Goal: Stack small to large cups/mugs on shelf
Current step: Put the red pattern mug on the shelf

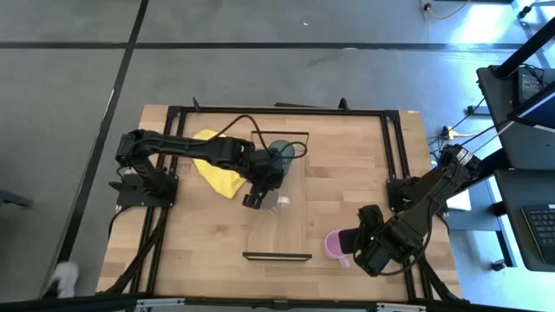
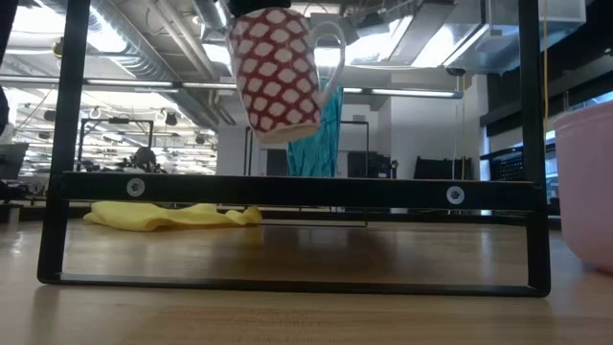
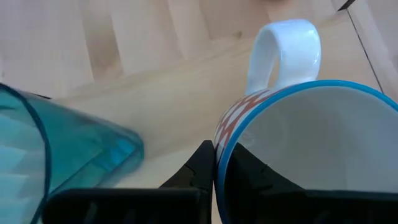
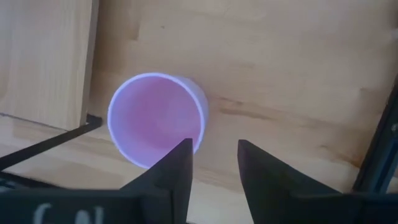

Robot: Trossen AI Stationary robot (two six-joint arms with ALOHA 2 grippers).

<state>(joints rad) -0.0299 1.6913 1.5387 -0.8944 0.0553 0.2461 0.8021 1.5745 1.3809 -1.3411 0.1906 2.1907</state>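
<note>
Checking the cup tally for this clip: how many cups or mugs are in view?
3. The patterned mug is lifted above the shelf by the left gripper. The teal glass stands on the shelf. The pink mug sits on the table by the right gripper.

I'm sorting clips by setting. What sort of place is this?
Probably an open lab or workshop: exposed ceiling ducts and strip lights overhead, a grey floor round the table, and a desk with a keyboard beside it.
</note>
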